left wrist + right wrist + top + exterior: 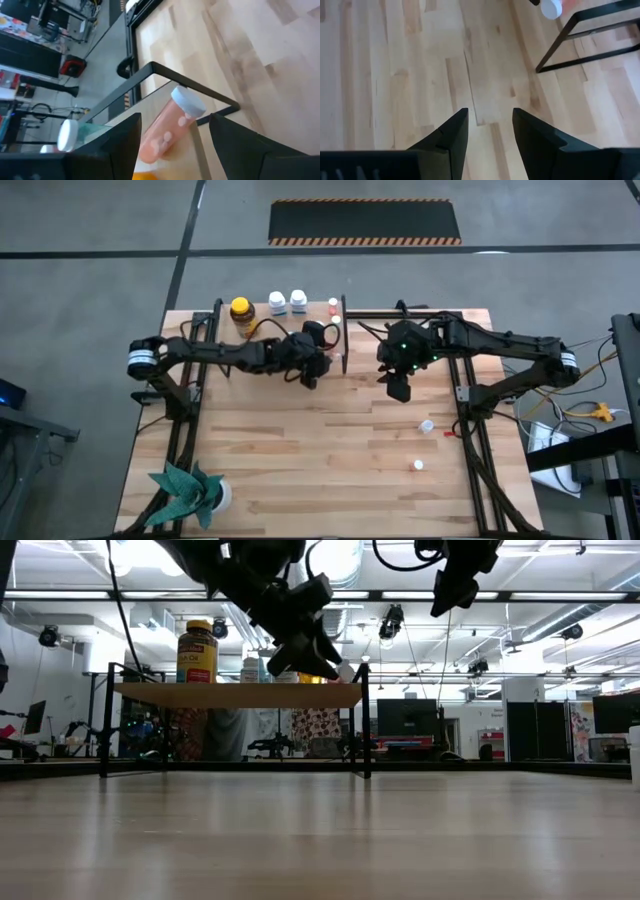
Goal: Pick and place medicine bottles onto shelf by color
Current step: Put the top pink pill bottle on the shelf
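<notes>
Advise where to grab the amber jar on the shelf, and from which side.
Grip the amber jar's straight body below the yellow lid, jaws level on either side. It stands upright at the shelf's end with white bottles beside it, so coming in from the open table side looks safest.

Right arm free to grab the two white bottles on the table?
Probably yes. The right pincer is open and empty, and the white bottles lie on bare table on its side with nothing between.
</notes>
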Tool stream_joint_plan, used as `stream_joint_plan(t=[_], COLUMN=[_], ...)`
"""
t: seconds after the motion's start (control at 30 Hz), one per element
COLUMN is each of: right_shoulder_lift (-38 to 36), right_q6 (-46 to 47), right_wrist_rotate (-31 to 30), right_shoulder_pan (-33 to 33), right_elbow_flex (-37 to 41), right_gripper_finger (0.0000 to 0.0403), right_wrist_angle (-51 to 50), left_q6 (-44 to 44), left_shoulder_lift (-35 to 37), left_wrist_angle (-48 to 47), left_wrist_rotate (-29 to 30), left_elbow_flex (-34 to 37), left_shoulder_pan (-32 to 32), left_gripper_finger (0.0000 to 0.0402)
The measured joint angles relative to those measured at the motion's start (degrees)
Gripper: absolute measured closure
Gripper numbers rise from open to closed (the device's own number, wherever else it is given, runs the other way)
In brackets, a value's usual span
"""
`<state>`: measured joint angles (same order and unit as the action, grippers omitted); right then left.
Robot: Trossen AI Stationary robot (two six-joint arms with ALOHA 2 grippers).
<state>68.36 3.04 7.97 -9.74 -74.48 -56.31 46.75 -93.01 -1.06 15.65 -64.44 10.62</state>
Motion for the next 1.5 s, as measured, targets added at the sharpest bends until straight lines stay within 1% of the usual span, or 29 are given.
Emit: stream_joint_plan(t=[0.1,0.33,0.47,0.57,0.73,0.83,0.9,1.13,1.23,1.3,1.4,1.5], right_shoulder_lift=[0.0,0.0,0.0,0.0,0.0,0.0,0.0,0.0,0.0,0.0,0.0,-0.1], right_q6=[0.0,0.0,0.0,0.0,0.0,-0.1,-0.1,-0.1,-0.1,-0.1,-1.0,-3.6], right_wrist_rotate=[0.0,0.0,0.0,0.0,0.1,0.0,0.1,0.1,0.1,0.1,0.1,0.0], right_shoulder_pan=[0.0,0.0,0.0,0.0,0.0,0.0,0.0,0.0,0.0,0.0,0.1,1.1], right_elbow_flex=[0.0,0.0,0.0,0.0,0.0,0.0,0.0,0.0,0.0,0.0,0.0,0.6], right_gripper_finger=[0.0257,0.0264,0.0262,0.0260,0.0261,0.0265,0.0266,0.0262,0.0263,0.0266,0.0270,0.0270], right_wrist_angle=[0.0,0.0,-0.2,-0.2,-0.2,-0.2,-0.2,-0.3,-0.3,-0.3,0.3,4.8], left_q6=[-1.4,-2.9,-3.3,-3.2,-3.7,-4.4,-4.4,-4.4,-4.4,-4.4,-4.6,-5.0], left_shoulder_lift=[0.0,0.0,-0.9,-2.1,-1.9,-1.7,-1.7,-1.7,-1.6,-1.6,-0.9,1.3], left_wrist_angle=[0.0,0.7,0.8,2.6,2.1,2.0,2.1,2.1,2.1,2.1,2.3,7.5], left_wrist_rotate=[-1.5,-2.5,-2.5,-2.5,-2.2,-1.9,-1.5,-0.3,-0.3,-0.3,-0.1,-0.2], left_elbow_flex=[0.4,1.2,1.4,1.3,1.4,1.4,1.4,1.4,1.2,1.0,0.7,1.1], left_shoulder_pan=[0.7,1.0,1.1,1.0,1.0,1.0,1.0,1.0,1.0,0.7,-0.9,-4.3], left_gripper_finger=[0.0185,0.0185,0.0185,0.0185,0.0193,0.0207,0.0223,0.0301,0.0326,0.0336,0.0338,0.0336])
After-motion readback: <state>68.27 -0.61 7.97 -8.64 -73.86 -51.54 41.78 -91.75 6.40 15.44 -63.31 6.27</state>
